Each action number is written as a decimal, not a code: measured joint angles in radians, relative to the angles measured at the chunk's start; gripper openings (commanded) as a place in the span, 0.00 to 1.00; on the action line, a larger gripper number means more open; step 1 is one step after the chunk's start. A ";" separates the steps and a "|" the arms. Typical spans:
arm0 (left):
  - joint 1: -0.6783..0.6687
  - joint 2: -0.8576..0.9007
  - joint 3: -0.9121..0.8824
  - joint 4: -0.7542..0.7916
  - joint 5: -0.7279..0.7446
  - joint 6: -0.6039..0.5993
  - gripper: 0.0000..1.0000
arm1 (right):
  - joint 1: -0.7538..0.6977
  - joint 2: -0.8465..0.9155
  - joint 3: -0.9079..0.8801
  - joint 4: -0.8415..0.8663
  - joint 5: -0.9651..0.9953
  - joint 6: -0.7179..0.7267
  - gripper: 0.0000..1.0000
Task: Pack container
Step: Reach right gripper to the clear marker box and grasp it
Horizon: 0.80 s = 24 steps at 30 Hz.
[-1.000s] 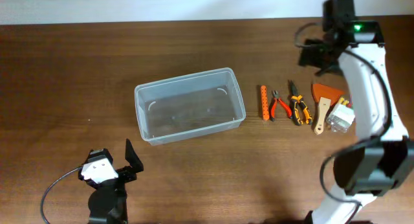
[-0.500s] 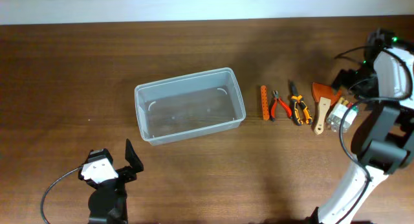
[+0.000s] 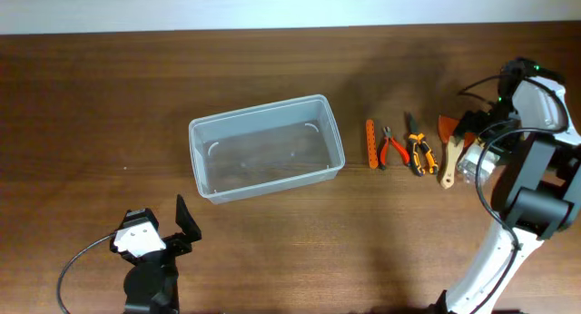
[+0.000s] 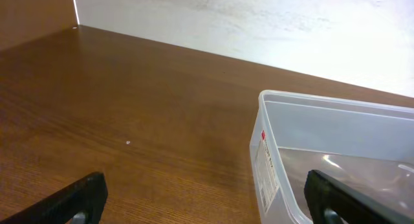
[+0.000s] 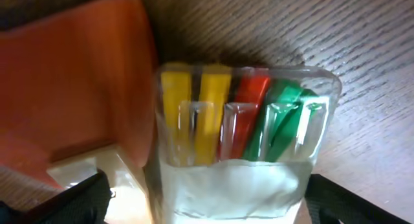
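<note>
The container (image 3: 201,131), a clear empty plastic tub, stands at mid-table; its near corner shows in the left wrist view (image 4: 264,120). My left gripper (image 3: 182,225) is open and empty at the front left, its fingers (image 4: 207,208) spread before the tub's left end. My right gripper (image 3: 474,143) hangs low over the tools at the right. In the right wrist view its fingers (image 5: 207,211) are open on either side of a small clear box (image 5: 242,146) with yellow, red and green pieces.
Right of the tub lie an orange bar (image 3: 369,143), red pliers (image 3: 392,149), yellow-black pliers (image 3: 418,153) and a wooden-handled scraper (image 3: 448,161) with an orange blade (image 5: 71,81). The small clear box touches the blade. A white wall runs behind the table.
My right arm swung from the table's back edge forward and down onto the small clear box beside the scraper. The left arm, tub and tools have not moved.
</note>
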 measured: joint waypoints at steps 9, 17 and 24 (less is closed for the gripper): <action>0.000 0.000 0.000 0.000 0.000 0.000 0.99 | -0.005 -0.062 -0.111 0.104 0.005 0.002 0.95; 0.000 0.000 0.000 0.000 0.000 0.000 0.99 | -0.029 -0.063 -0.117 0.109 -0.046 0.004 0.99; 0.000 0.000 0.000 0.000 0.000 0.000 0.99 | -0.101 -0.056 -0.124 0.111 -0.091 0.013 0.99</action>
